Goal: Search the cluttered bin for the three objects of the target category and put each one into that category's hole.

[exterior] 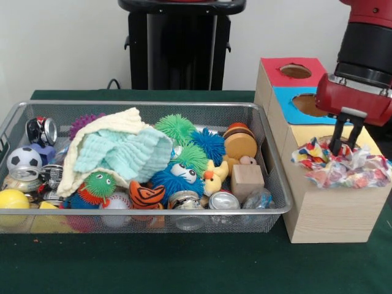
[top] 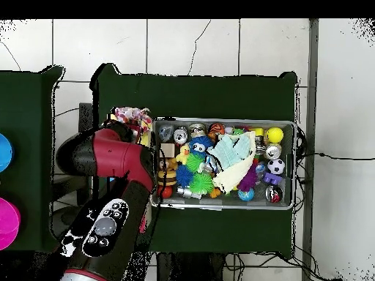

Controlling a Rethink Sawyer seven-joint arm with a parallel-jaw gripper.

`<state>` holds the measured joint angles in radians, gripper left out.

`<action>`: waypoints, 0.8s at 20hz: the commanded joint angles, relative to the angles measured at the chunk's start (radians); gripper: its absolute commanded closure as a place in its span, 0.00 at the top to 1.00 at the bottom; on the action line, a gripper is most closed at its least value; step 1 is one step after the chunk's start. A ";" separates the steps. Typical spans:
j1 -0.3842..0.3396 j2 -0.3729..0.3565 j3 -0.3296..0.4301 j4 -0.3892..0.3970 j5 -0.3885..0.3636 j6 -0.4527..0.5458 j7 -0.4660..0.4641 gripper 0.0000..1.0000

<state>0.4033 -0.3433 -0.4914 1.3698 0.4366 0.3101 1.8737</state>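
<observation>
The wire mesh bin (exterior: 141, 105) stands on the green table and is full of toys; it also shows in the overhead view (top: 227, 207). A crumpled polka-dot cloth (exterior: 343, 164) lies heaped on the yellow top (exterior: 369, 138) of the wooden box and covers its hole. My gripper (exterior: 345, 146) stands over it, open, with its tips down in the cloth. In the overhead view the cloth (top: 132, 117) shows left of the bin, partly under my arm (top: 110, 157). No polka-dot cloth shows in the bin.
A cream waffle cloth (exterior: 122, 119) and a mint-green waffle cloth (exterior: 125, 150) lie over the toys at the bin's left. Fuzzy balls, cans, a wooden block (exterior: 247, 180) and a duck fill the remainder. The red-topped hole (exterior: 295, 70) and the blue-topped hole (exterior: 306, 104) lie behind the yellow top.
</observation>
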 commanded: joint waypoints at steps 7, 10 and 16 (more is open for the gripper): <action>-0.024 0.012 0.194 0.145 0.129 0.041 0.296 0.00; -0.005 0.016 0.162 0.152 0.152 0.086 0.323 0.00; 0.000 0.006 0.142 0.185 0.173 0.167 0.331 0.00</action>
<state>0.4104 -0.3648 -0.4564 1.4163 0.5601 0.3072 1.8918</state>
